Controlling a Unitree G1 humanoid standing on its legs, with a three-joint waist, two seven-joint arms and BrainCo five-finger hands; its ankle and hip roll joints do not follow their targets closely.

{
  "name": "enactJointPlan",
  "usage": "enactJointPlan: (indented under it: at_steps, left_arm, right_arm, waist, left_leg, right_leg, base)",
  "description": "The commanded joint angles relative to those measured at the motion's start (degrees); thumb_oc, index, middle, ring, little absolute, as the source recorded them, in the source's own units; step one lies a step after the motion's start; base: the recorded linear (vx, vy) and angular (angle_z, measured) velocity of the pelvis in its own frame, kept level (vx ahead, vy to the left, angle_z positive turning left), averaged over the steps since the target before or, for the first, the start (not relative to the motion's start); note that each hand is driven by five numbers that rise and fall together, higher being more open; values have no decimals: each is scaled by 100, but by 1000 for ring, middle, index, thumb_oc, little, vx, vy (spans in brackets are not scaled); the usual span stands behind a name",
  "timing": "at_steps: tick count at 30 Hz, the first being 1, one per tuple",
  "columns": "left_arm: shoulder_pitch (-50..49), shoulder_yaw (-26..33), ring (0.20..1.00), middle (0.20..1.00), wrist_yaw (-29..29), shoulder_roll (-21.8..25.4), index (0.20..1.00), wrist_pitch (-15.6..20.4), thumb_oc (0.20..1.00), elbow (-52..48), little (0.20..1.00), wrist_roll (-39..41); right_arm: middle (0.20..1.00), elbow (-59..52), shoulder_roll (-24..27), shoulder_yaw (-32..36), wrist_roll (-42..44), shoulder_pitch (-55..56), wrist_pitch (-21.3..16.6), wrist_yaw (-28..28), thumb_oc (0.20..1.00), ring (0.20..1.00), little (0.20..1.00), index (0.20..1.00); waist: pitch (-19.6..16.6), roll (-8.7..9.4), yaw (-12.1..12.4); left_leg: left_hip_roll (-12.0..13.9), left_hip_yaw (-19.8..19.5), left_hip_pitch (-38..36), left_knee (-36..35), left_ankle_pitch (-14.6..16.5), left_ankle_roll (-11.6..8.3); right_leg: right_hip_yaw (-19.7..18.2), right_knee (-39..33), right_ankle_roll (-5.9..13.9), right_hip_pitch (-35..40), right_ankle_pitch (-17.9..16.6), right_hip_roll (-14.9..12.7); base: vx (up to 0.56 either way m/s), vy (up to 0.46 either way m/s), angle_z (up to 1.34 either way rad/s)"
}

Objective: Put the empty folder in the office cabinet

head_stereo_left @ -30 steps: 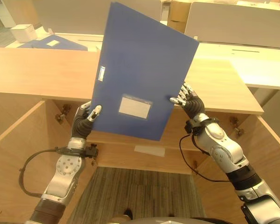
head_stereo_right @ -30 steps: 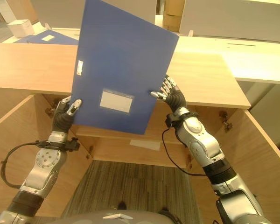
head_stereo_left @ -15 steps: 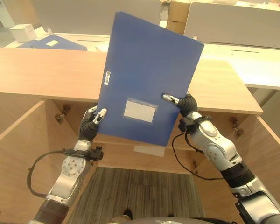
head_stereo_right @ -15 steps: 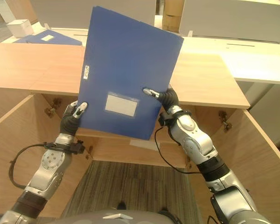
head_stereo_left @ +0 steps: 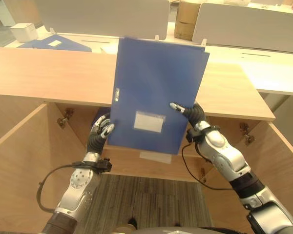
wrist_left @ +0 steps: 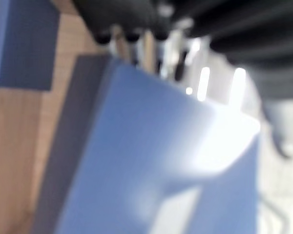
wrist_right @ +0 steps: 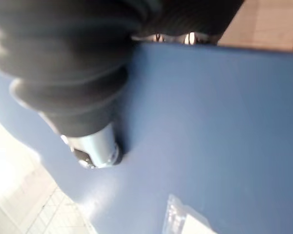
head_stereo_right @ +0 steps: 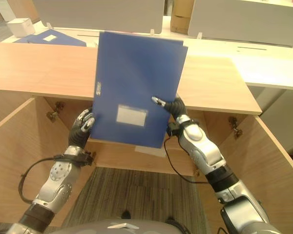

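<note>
1. The blue folder (head_stereo_left: 158, 92) stands nearly upright in the air in front of the cabinet (head_stereo_left: 29, 146), held between both hands; its lower edge hangs at the level of the cabinet's opening and its upper part rises in front of the wooden counter (head_stereo_left: 49, 73) that forms the cabinet's top.
2. The left hand (head_stereo_left: 101, 131) pinches the folder's lower left corner, thumb on the front face and fingers behind it.
3. The right hand (head_stereo_left: 188, 112) clamps the folder's right edge, its thumb (wrist_right: 95, 148) pressed flat on the front cover and the fingers wrapped behind.
4. A pale label pocket (head_stereo_left: 148, 122) sits on the lower part of the cover, and a small white sticker (head_stereo_left: 116, 92) lies near the left edge.
5. Both cabinet doors stand open, the left door (head_stereo_left: 17, 161) and the right door (head_stereo_left: 278, 165) swung outward, with metal hinges (head_stereo_left: 65, 118) visible inside.
6. A shelf board (head_stereo_left: 136, 158) runs across the interior just behind and below the folder.
7. Beyond the counter, another blue folder (head_stereo_left: 53, 44) lies flat on a white desk, a white box (head_stereo_left: 24, 32) stands near it, and a cardboard box (head_stereo_left: 185, 19) stands between grey partition screens (head_stereo_left: 102, 17).
</note>
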State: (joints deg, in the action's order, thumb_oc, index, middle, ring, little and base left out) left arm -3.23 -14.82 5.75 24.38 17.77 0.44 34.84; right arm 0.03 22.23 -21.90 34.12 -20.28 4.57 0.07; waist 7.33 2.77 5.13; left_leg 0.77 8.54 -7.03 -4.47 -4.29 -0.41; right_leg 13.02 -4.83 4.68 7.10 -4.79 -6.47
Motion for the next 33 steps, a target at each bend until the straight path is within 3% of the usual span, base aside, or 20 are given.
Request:
enactJointPlan:
  at_steps: [1,6,10,16,21,23,25,29,33]
  left_arm:
    - [-28,252,1000,1000,53,19,1000,394,1000,15,1000,154]
    - [-637,543,1000,1000,324,-7,1000,961,1000,323,1000,12]
    - [-785,584,1000,1000,402,55,1000,1038,1000,399,1000,-66]
    - [-985,450,1000,1000,146,78,1000,542,1000,983,1000,-285]
    - [-1191,385,1000,1000,60,-16,1000,588,1000,1831,1000,-580]
    - [-1236,354,1000,1000,162,-173,1000,564,1000,2528,1000,-550]
    - [-1286,395,1000,1000,364,-364,1000,402,1000,3082,1000,-456]
    - [-1131,636,1000,1000,478,-832,1000,-578,1000,4909,1000,-740]
    - [-866,624,1000,1000,601,-929,1000,-672,1000,5674,1000,-753]
  right_arm:
    - [200,-65,207,239,-911,298,-933,302,200,200,200,200]
    - [200,169,345,315,-1556,1153,-1722,662,200,200,200,200]
    - [200,287,425,229,-1830,1375,-1837,685,200,200,200,200]
    - [200,1029,383,-33,-2125,1694,-1766,697,200,200,200,200]
    - [200,1695,357,-114,-2249,1994,-1790,653,200,200,200,200]
    - [200,2226,246,-104,-2308,2090,-1961,654,200,200,200,200]
    - [200,2556,134,-26,-2236,2143,-1978,612,200,200,200,200]
    - [200,3130,-93,91,-2027,1940,-1773,502,200,200,200,200]
    - [200,3232,-211,78,-1956,1685,-1596,323,200,200,200,200]
  waist:
    - [-6,-3,-48]
    - [118,-1,-54]
    - [188,8,-52]
    - [289,3,-63]
    - [352,4,-84]
    - [383,15,-85]
    - [403,19,-81]
    - [405,11,-104]
    - [449,-23,-122]
  left_leg:
    - [-43,-280,40,-53,691,96]
    - [-49,-288,79,-53,692,125]
    - [-49,-308,92,-53,701,136]
    - [-46,-332,109,-53,692,121]
    - [-48,-314,119,-53,683,133]
    - [-55,-309,127,-53,686,145]
    - [-73,-314,117,-53,696,159]
    - [-141,-267,38,-53,724,230]
    - [-194,-244,117,8,741,362]
  right_leg:
    - [-10,-17,160,159,308,-73]
    - [17,-17,189,126,296,-92]
    - [41,-17,206,118,295,-98]
    - [84,-11,242,112,291,-101]
    - [115,29,267,88,291,-117]
    - [141,44,284,76,284,-130]
    - [164,47,303,80,277,-142]
    - [142,101,341,45,259,-200]
    - [49,407,379,-126,313,-273]
  base:
    - [0,0,0]
    - [-6,-3,0]
    - [-7,-5,1]
    - [-7,-6,1]
    - [0,0,0]
    - [0,0,0]
    - [25,50,3]
    - [50,98,4]
    - [7,112,2]
